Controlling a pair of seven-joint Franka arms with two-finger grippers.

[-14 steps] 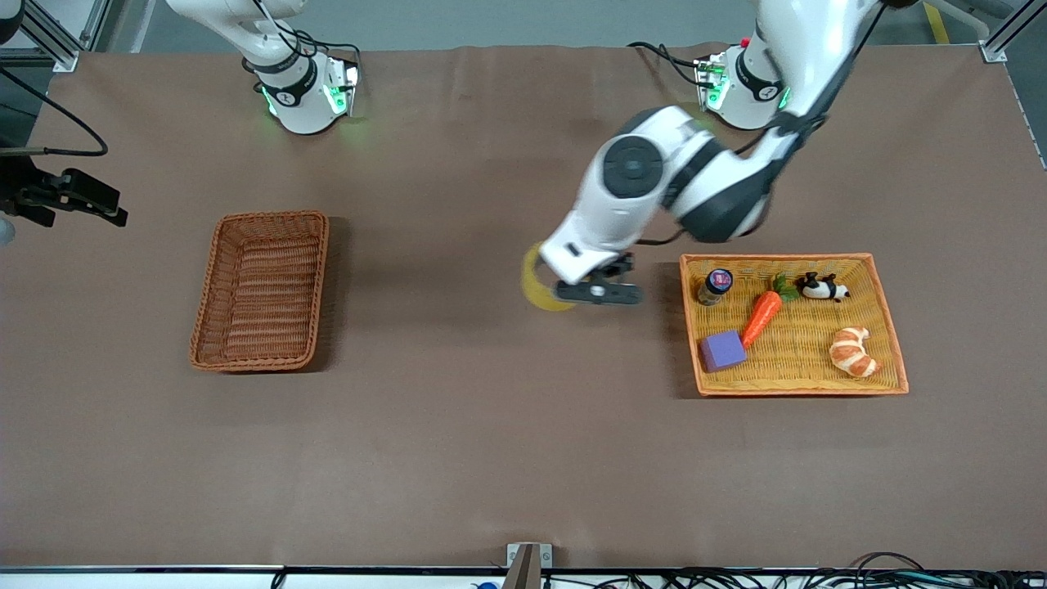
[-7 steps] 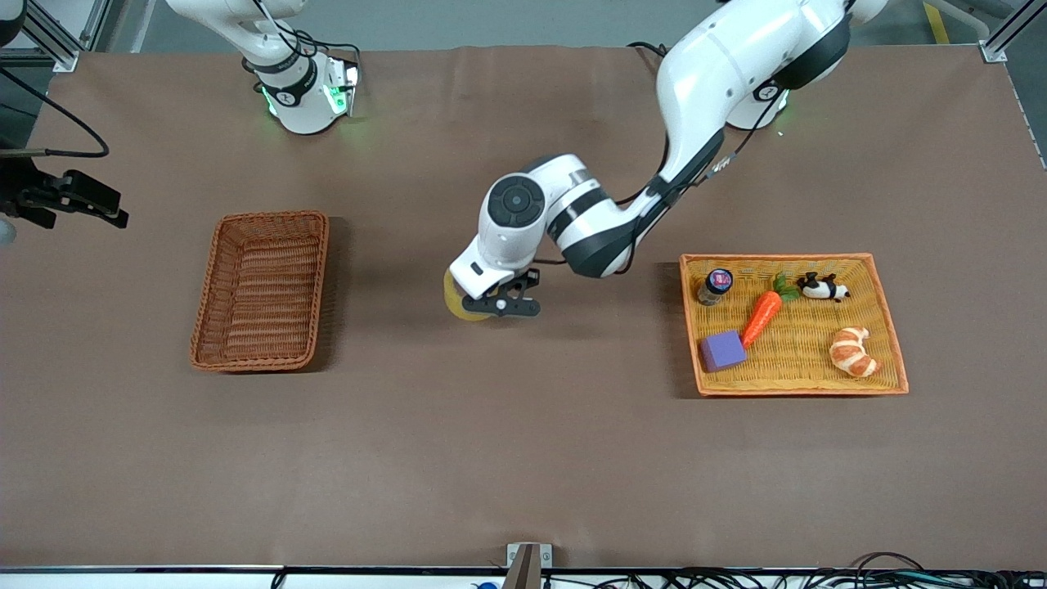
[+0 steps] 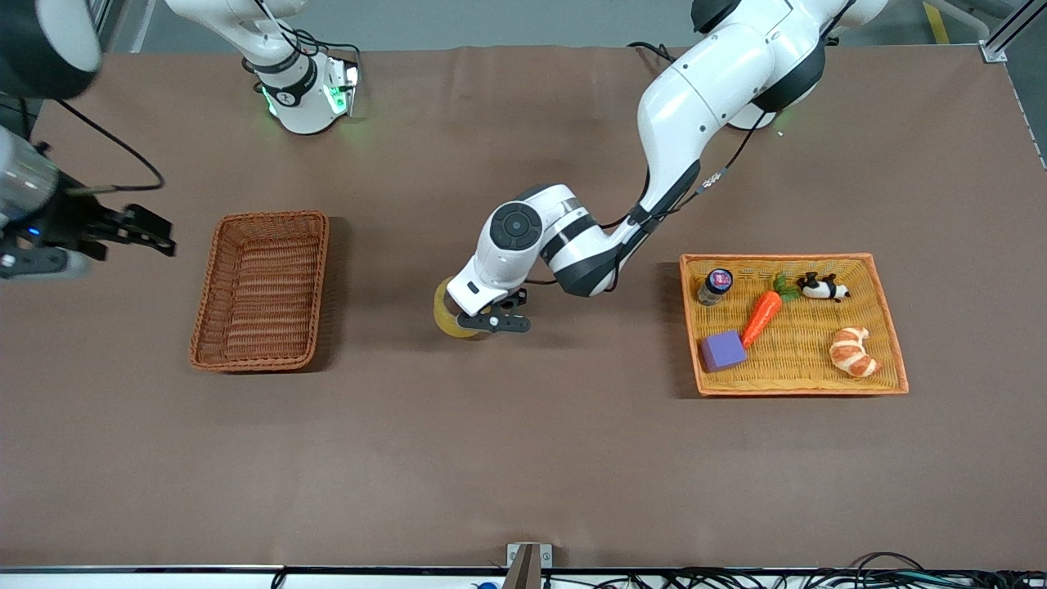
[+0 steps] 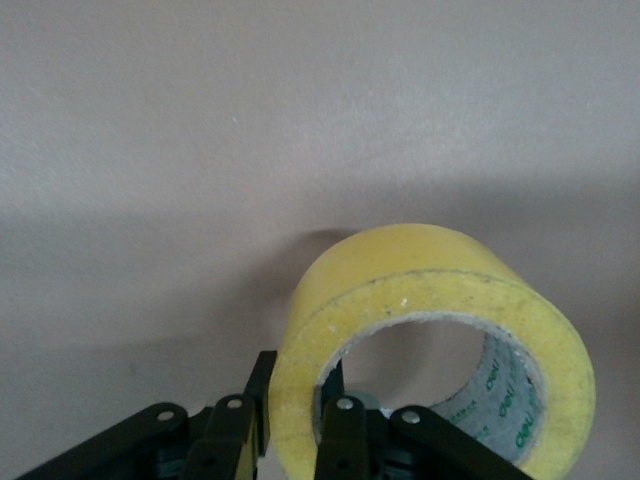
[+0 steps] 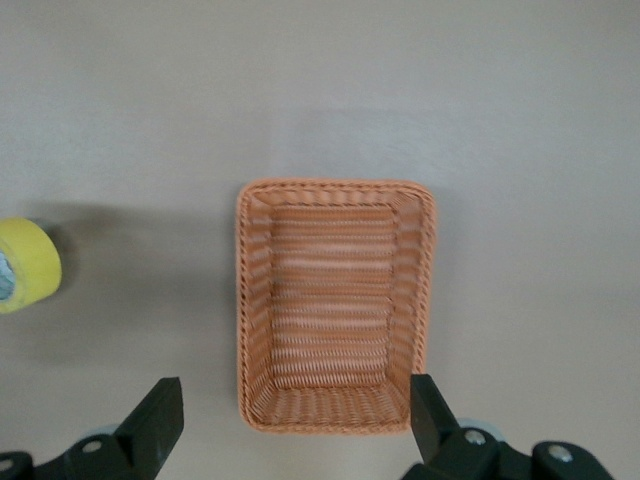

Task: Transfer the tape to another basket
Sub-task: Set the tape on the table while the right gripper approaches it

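The left tool (image 3: 491, 320) clenches the tape (image 3: 448, 315) over the desk (image 3: 523, 458); lower it to the table and let go there, for the right tool to take. The right tool (image 5: 290, 425) moves released toward the basket.

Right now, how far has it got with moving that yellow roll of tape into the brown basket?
Done: the tape is out of the yellow tray and gripped by the left gripper, one finger inside the ring. In hand: it hangs over bare table between tray and basket. Left: setting it down on the table, for the right gripper to pick up and put in the basket, which holds nothing. The right gripper is moving, open, toward the basket.
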